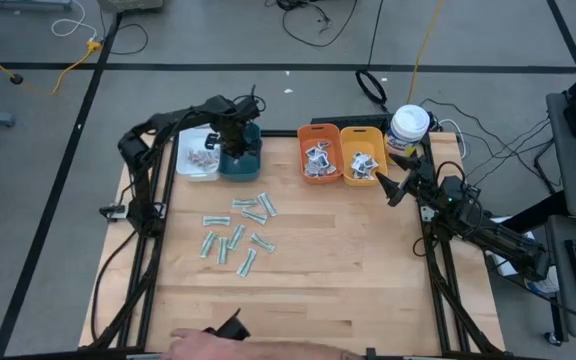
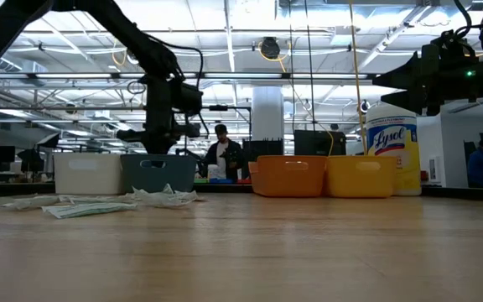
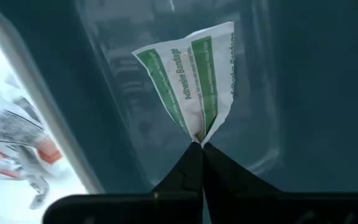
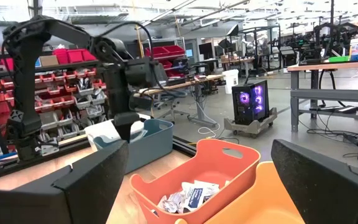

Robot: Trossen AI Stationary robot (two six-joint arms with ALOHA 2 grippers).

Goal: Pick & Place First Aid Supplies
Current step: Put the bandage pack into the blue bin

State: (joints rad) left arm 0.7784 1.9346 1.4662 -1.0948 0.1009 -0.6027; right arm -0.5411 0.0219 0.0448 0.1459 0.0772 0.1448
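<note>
Left wrist view: left tool (image 3: pixel 201 147) pinches green-striped bandage packet (image 3: pixel 191 78) over teal bin (image 3: pixel 316 93).

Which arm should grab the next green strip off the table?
Left, probably. Its gripper, pinching a bandage strip over the teal bin, is nearer the loose strips than the open right gripper.

Left arm: reaches from the table's left edge toward the far side, elbow raised, wrist pointing straight down.
Left gripper (image 3: pixel 199 148): fingertips pressed together, pinching a packet.
Right arm: folded back at the table's right edge, gripper level and pointing left toward the bins.
Right gripper (image 1: pixel 386 184): held above the table, fingers (image 4: pixel 92 180) spread wide apart, nothing between them.
</note>
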